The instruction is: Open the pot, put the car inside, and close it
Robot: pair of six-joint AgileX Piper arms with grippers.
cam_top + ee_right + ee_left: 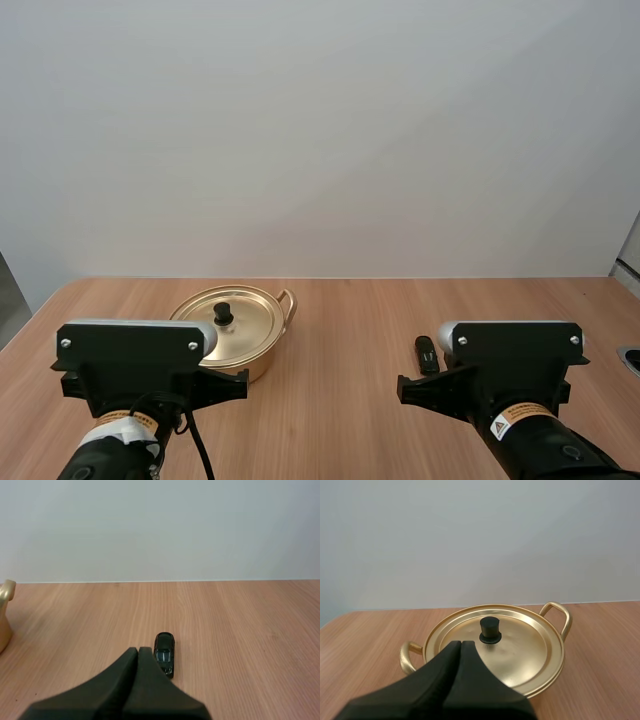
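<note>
Nothing's really underway here. The gold pot [258, 345] sits on the table [340, 420] with its lid [520, 647] on and the black knob [490, 630] untouched. The little dark car [164, 654] is out on the bare wood, well apart from the pot, just beside the tip of the right gripper [138, 650]. Both grippers are empty with fingers pressed together. The left gripper [460, 643] points at the lid, near the knob but not on it. So all three steps are left to do — lid off, car in, lid back on.
</note>
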